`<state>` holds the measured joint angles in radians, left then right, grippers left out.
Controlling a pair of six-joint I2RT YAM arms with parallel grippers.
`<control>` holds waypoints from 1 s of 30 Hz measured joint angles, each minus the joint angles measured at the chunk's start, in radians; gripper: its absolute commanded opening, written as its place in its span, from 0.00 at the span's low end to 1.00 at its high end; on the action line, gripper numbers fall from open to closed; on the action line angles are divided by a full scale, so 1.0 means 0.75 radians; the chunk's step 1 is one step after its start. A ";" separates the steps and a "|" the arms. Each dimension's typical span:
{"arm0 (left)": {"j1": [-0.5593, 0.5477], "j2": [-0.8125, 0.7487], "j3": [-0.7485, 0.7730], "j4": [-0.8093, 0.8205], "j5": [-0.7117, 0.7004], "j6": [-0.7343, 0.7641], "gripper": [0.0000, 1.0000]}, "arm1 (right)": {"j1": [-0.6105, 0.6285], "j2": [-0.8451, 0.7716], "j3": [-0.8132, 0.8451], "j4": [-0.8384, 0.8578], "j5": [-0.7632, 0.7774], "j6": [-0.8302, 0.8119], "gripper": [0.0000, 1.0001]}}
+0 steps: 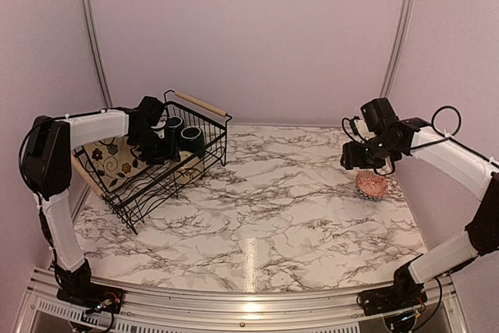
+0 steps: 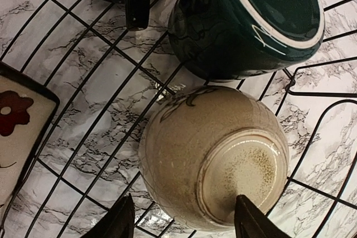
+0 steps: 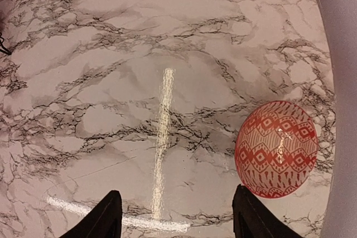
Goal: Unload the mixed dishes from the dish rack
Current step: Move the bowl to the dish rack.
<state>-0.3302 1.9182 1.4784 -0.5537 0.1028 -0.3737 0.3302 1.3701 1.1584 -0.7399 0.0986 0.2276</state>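
Left hand (image 2: 184, 204) is above one beige bowl (image 2: 212, 154); two mugs (image 2: 223, 37), one red bowl (image 3: 276, 149)

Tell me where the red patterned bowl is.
The red patterned bowl sits on the marble table at the right side of the top view, far from the dish rack, close by the right gripper.

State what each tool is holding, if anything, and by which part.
Nothing is held. The left tool is open above the upturned beige bowl, not yet clamped; the right tool is open over the table.
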 measured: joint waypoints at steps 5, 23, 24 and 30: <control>0.019 0.000 -0.006 0.013 -0.040 0.006 0.61 | 0.000 -0.003 0.000 0.001 -0.005 0.008 0.64; 0.054 -0.129 -0.124 -0.032 -0.283 0.071 0.68 | 0.000 -0.003 -0.035 0.033 -0.016 0.010 0.64; 0.056 -0.147 -0.129 -0.055 -0.323 0.076 0.72 | 0.000 -0.003 -0.036 0.036 -0.017 0.010 0.64; 0.058 -0.232 -0.126 -0.104 -0.368 0.096 0.99 | 0.000 -0.003 -0.039 0.048 -0.028 0.010 0.64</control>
<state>-0.2867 1.7439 1.3838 -0.6315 -0.1734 -0.3016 0.3302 1.3678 1.1290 -0.7036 0.0772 0.2352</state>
